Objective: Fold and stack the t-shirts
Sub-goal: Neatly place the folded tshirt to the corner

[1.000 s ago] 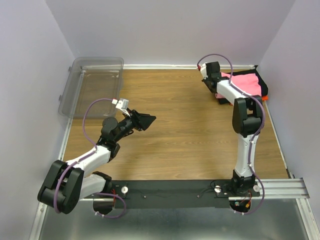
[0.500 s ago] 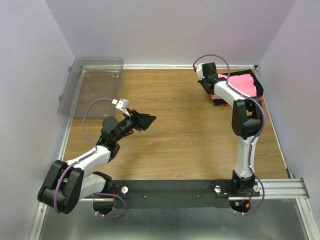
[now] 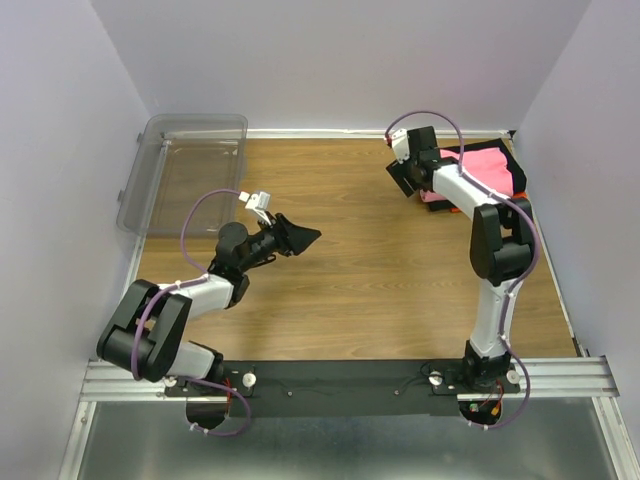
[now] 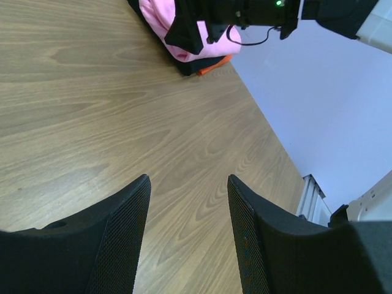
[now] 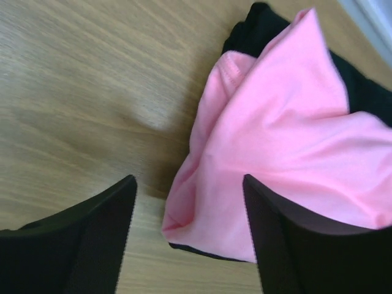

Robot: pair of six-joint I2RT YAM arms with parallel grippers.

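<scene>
Two arms reach over a wooden table (image 3: pixel 350 300). At its far left corner sits a clear bin (image 3: pixel 185 175). Left of the table's middle, the left gripper (image 3: pixel 308 236) hovers above bare wood, jaws apart with nothing between them. Toward the far right corner, the right gripper (image 5: pixel 190 184) hangs at the stack's left edge, jaws wide and gripping nothing (the cloth lies below them). In that corner the pink shirt (image 5: pixel 294 141) lies loosely folded on the black shirt (image 5: pixel 254 21), and a sliver of the orange shirt (image 4: pixel 214 64) shows underneath.
</scene>
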